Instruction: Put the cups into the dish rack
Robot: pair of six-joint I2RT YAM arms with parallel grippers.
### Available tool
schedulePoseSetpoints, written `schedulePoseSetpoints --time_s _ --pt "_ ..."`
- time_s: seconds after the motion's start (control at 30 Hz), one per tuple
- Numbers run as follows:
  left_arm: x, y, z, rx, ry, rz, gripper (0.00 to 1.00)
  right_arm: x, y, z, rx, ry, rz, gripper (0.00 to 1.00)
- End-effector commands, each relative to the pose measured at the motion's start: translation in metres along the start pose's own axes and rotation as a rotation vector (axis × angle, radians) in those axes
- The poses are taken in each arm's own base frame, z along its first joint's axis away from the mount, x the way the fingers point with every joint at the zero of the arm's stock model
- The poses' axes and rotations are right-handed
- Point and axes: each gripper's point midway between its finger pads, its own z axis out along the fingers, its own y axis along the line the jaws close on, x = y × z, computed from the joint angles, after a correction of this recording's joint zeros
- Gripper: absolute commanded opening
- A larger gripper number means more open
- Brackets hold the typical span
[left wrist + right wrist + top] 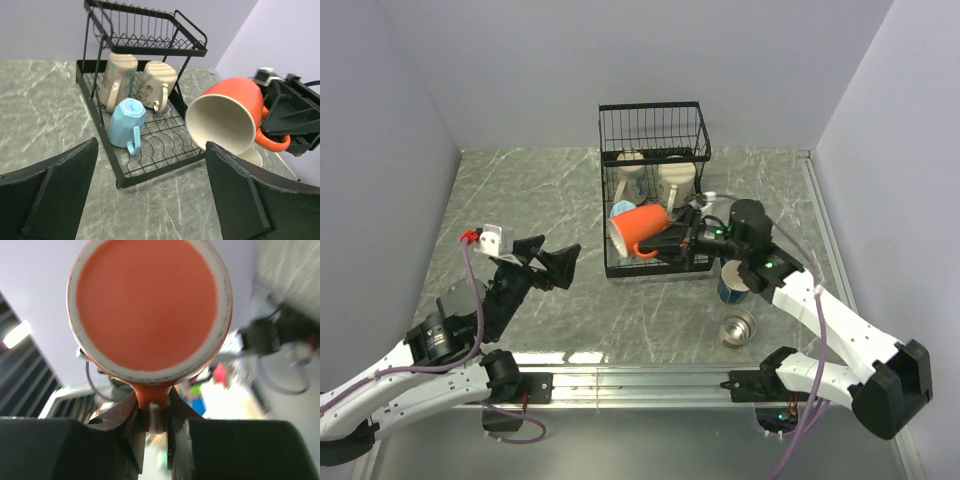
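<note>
My right gripper (672, 243) is shut on the handle of the orange mug (639, 229) and holds it tipped on its side above the front of the black dish rack (655, 268). In the right wrist view the mug's base (150, 307) fills the frame above the fingers (131, 416). The light blue mug (127, 122) and two cream mugs (118, 80) stand upside down in the rack's low tray. The dark blue cup (731, 283) and the small steel cup (739, 327) stand on the table right of the rack. My left gripper (552, 262) is open and empty, left of the rack.
The rack's taller basket section (653, 133) stands at the back. Grey walls close in the marble table (520, 200) on three sides. A metal rail (640, 381) runs along the near edge.
</note>
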Motion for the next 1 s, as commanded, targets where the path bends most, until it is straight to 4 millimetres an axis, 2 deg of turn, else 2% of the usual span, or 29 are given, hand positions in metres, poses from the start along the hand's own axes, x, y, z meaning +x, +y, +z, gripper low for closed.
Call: schedulePoseSetpoints --time_s 0.0,0.03,0.07,0.1,0.13,0.23,0.33,0.4,0.43,0.47,0.5,0.53,0.57,0.63,0.67,0.73,0.8,0.83,0.87,0.93,0.97 --pt "-0.015 0.008 -0.007 -0.051 -0.016 -0.077 0.94 -0.016 -0.005 -0.027 0.068 -0.113 -0.221 0.00" --pt "-0.014 0.010 -0.009 -0.057 -0.008 -0.078 0.97 -0.028 0.001 -0.031 0.105 -0.188 -0.277 0.00" --pt "-0.013 0.011 -0.010 -0.064 -0.003 -0.086 0.99 -0.036 -0.005 -0.034 0.162 -0.229 -0.316 0.00" --pt "-0.011 0.009 -0.010 -0.060 0.007 -0.104 0.99 -0.046 -0.030 -0.041 0.295 -0.260 -0.369 0.00" --pt "-0.008 0.009 -0.011 -0.059 0.023 -0.103 0.99 -0.064 -0.030 -0.048 0.351 -0.362 -0.412 0.00" --pt "0.001 0.005 -0.011 -0.051 0.071 -0.115 0.99 -0.087 -0.051 -0.062 0.468 -0.475 -0.471 0.00" --pt "0.011 0.002 -0.009 -0.058 0.122 -0.119 0.99 -0.126 -0.060 -0.085 0.607 -0.689 -0.547 0.00" --pt "0.014 0.002 -0.008 -0.073 0.140 -0.127 0.99 -0.141 -0.068 -0.088 0.691 -0.744 -0.594 0.00" --pt "0.019 0.001 -0.005 -0.079 0.157 -0.118 0.99 -0.142 -0.065 -0.084 0.709 -0.755 -0.623 0.00" --pt "0.017 0.000 -0.004 -0.081 0.157 -0.118 0.99 -0.155 -0.069 -0.085 0.773 -0.813 -0.643 0.00" --pt "0.021 0.000 -0.002 -0.092 0.171 -0.114 0.99 -0.159 -0.068 -0.082 0.796 -0.828 -0.680 0.00" --pt "0.023 -0.001 0.000 -0.097 0.174 -0.112 0.99 -0.162 -0.063 -0.078 0.806 -0.847 -0.704 0.00" --pt "0.023 -0.003 0.001 -0.091 0.180 -0.106 0.99 -0.163 -0.072 -0.066 0.845 -0.837 -0.732 0.00" --pt "0.027 -0.005 0.005 -0.092 0.194 -0.098 0.99 -0.171 -0.067 -0.057 0.865 -0.878 -0.785 0.00" --pt "0.027 -0.007 0.006 -0.087 0.195 -0.096 0.99 -0.174 -0.078 -0.047 0.902 -0.863 -0.799 0.00" --pt "0.031 -0.007 0.007 -0.090 0.207 -0.092 1.00 -0.180 -0.082 -0.039 0.927 -0.879 -0.821 0.00" --pt "0.036 -0.006 0.007 -0.095 0.213 -0.091 0.99 -0.187 -0.098 -0.027 0.971 -0.865 -0.838 0.00" --pt "0.038 -0.004 0.006 -0.101 0.220 -0.099 1.00 -0.191 -0.101 -0.026 0.994 -0.876 -0.845 0.00" --pt "0.042 -0.002 0.005 -0.108 0.227 -0.106 0.99 -0.197 -0.114 -0.022 1.038 -0.873 -0.852 0.00" --pt "0.043 -0.003 0.002 -0.104 0.227 -0.143 0.99 -0.205 -0.121 -0.017 1.083 -0.881 -0.877 0.00" --pt "0.048 -0.002 0.001 -0.100 0.233 -0.150 0.99 -0.211 -0.137 -0.013 1.128 -0.864 -0.885 0.00"
